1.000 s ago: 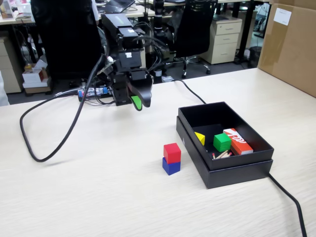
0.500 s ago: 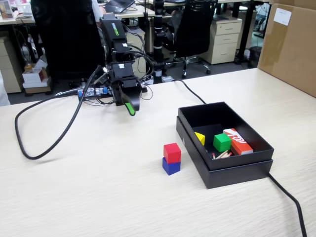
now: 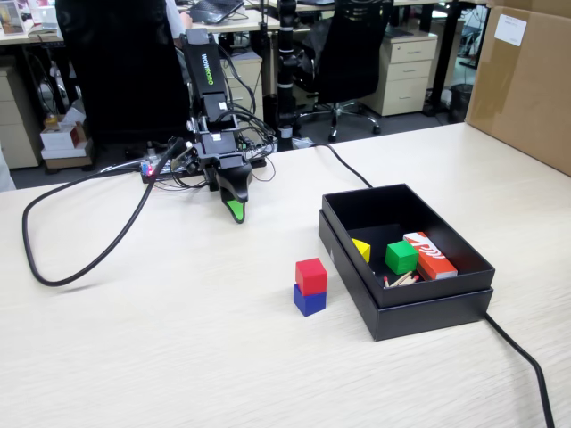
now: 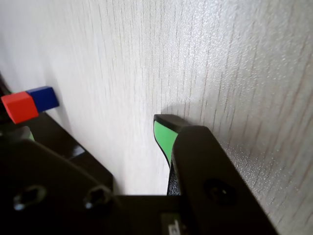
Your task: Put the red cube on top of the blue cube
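The red cube point(image 3: 310, 275) sits squarely on top of the blue cube point(image 3: 309, 301) on the table, just left of the black box in the fixed view. In the wrist view the red cube point(image 4: 19, 106) and the blue cube point(image 4: 44, 97) show small at the far left edge. My gripper point(image 3: 235, 212) hangs tip-down near the arm's base, well back and left of the stack, holding nothing. In the wrist view the gripper point(image 4: 95, 132) has one green-padded finger point(image 4: 164, 134) on the right and a dark blurred jaw on the left, with bare table between them.
A black open box point(image 3: 406, 308) right of the stack holds a green cube point(image 3: 401, 257), a yellow piece point(image 3: 360, 250) and a red-and-white box point(image 3: 430, 254). A thick black cable point(image 3: 89, 259) loops over the table's left side. A cardboard box point(image 3: 526, 80) stands at the far right.
The arm has folded back toward its base and the gripper has swung down and left, closer to the table. The stacked cubes have not moved.
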